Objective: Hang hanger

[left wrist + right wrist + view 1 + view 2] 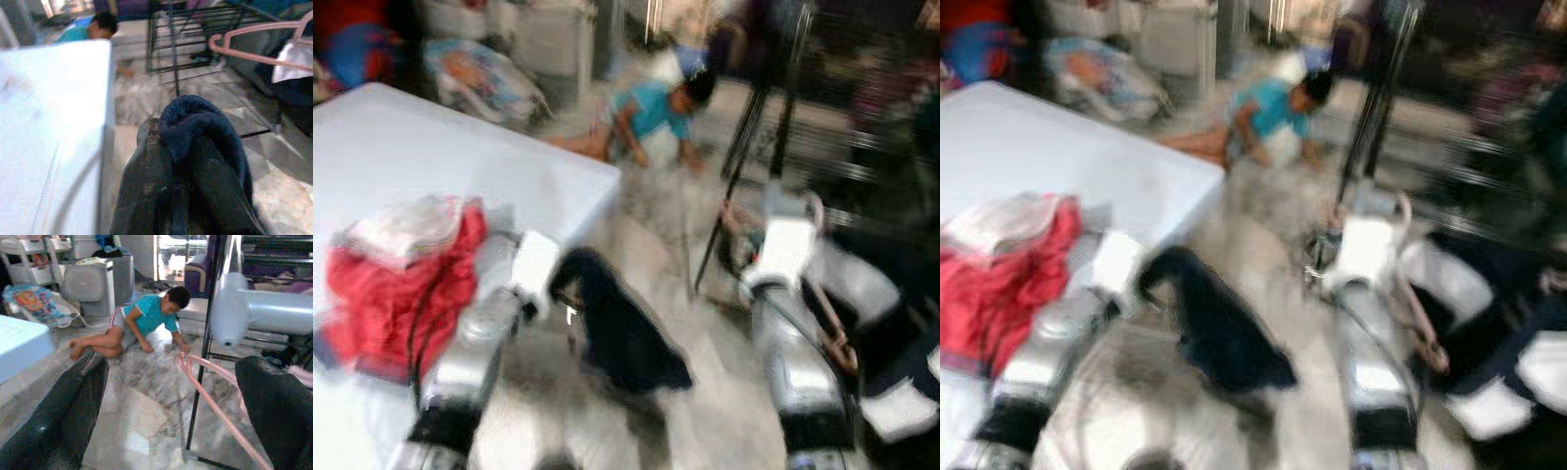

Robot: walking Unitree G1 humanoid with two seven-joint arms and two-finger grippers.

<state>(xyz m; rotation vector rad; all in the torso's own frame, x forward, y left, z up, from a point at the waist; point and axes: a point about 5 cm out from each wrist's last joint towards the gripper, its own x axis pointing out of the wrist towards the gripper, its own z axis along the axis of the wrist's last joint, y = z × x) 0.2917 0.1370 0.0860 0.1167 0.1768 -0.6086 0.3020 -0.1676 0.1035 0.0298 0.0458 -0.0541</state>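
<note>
One pink hanger (215,396) lies between the spread fingers of the right end effector (171,406). One dark garment (200,142), pinched by the left end effector (181,196), hangs at 5 o'clock from the white counter (431,157). Head views are blurred.

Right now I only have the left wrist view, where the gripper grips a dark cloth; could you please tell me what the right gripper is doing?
Observer: The right gripper has its fingers wide apart, and the pink hanger runs between them.
Operator: Thank you. How does my dark cloth hang?
Observer: In the eye views the dark cloth droops from the left gripper over the floor, just off the table's edge.
Operator: Is there anything on the white table?
Observer: Yes, a red garment pile lies on the white table, close beside your left arm.
</note>
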